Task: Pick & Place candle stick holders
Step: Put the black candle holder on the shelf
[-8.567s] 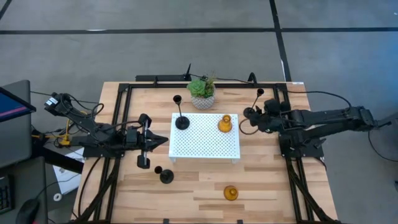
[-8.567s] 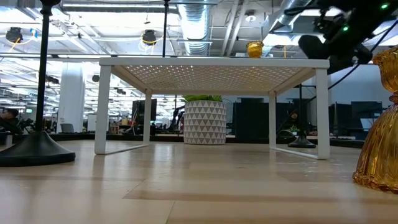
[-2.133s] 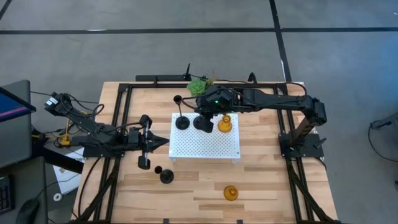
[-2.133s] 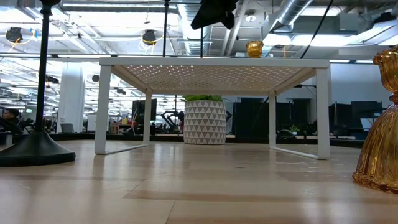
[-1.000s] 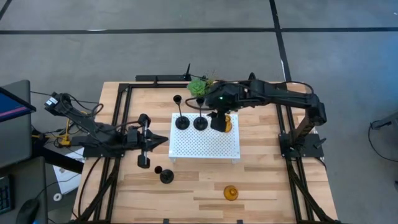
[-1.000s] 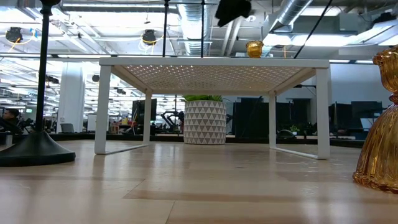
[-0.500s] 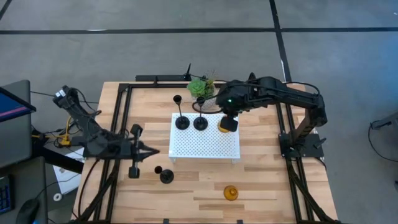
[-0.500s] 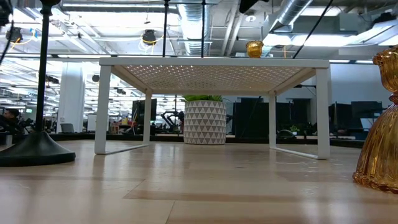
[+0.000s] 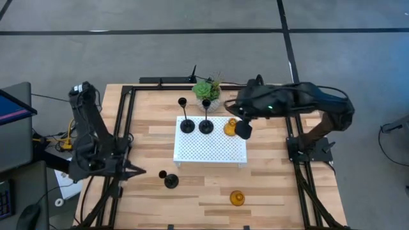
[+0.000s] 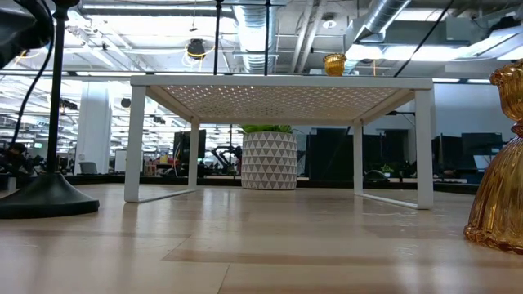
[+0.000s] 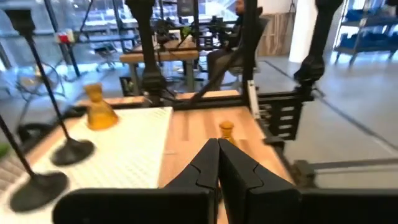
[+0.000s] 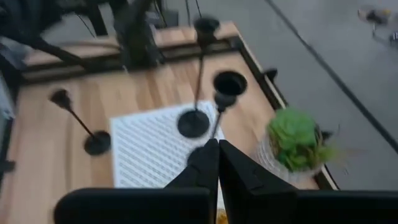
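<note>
Two tall thin-stemmed black candle holders [image 9: 186, 125] [image 9: 206, 125] stood side by side at the upper left of the white perforated metal rack [image 9: 211, 152], centre frame. An amber-orange squat holder [image 9: 229, 127] sat upper right on it. Right gripper [image 9: 242, 130] hovered beside that one, jaws together. Left gripper [image 9: 136, 171] was at left frame, jaws together. Tall black holder [image 9: 170, 181] and second amber holder [image 9: 237, 198] sat on the wooden surface [image 9: 268, 191] below.

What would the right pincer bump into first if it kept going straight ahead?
Probably the nearer tall black candle holder on the white rack, straight ahead of the shut right pincer; depth is hard to judge. The left pincer hangs at the table's left side.
</note>
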